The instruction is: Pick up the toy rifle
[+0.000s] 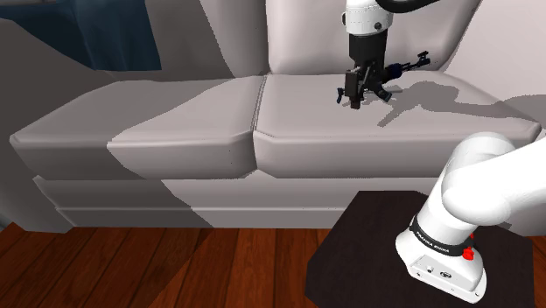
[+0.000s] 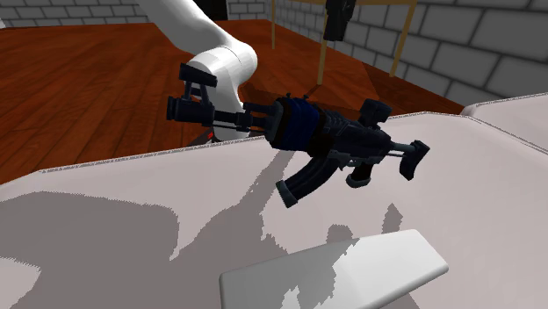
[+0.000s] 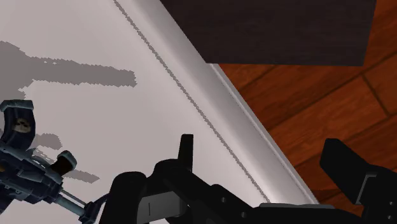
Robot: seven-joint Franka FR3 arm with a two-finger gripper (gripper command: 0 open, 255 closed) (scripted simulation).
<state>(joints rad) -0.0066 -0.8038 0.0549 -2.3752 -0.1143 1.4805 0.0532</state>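
Note:
The toy rifle (image 1: 400, 67) is black with a dark blue middle and is above the right-hand seat cushion of a pale sofa (image 1: 201, 131). In the second exterior view the rifle (image 2: 325, 136) is up in the air, with its shadow on the cushion below. My gripper (image 1: 354, 98) points down at the rifle's end towards the shoulder view's left. In the wrist view the fingers of the gripper (image 3: 232, 172) stand wide apart. The rifle's body (image 3: 38, 175) is outside them, at the lower left. Nothing is clasped.
The sofa's front edge (image 3: 242, 108) drops to a red-brown wooden floor (image 1: 175, 271). The dark stand (image 1: 367, 254) sits in front of the sofa. The backrest (image 1: 306, 35) rises just behind the rifle. A grey brick wall (image 2: 474, 44) and wooden posts stand across the room.

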